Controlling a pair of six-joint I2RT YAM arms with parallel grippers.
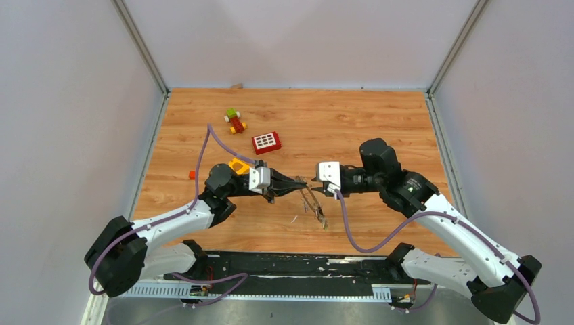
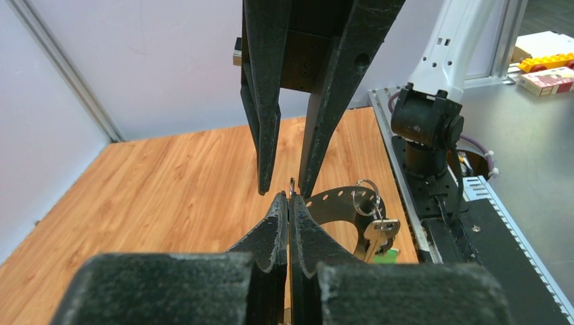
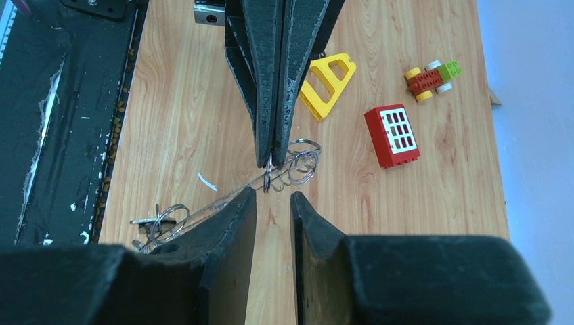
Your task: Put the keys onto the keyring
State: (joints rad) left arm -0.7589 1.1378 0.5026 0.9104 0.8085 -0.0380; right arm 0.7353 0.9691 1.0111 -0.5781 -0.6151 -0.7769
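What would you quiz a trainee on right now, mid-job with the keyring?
1. True or false: the left gripper is shut on the keyring.
2. The right gripper is: A) shut on a key, B) open and empty, C) out of view.
3. Which toy lies nearest the left gripper in the right wrist view?
Key: 1 true; 2 B; 3 the yellow triangular block.

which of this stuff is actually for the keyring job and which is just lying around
For the job: keyring, key, left gripper pinching the ring, right gripper open beside it.
Lying about: yellow triangular block, red window brick, toy car, small orange block.
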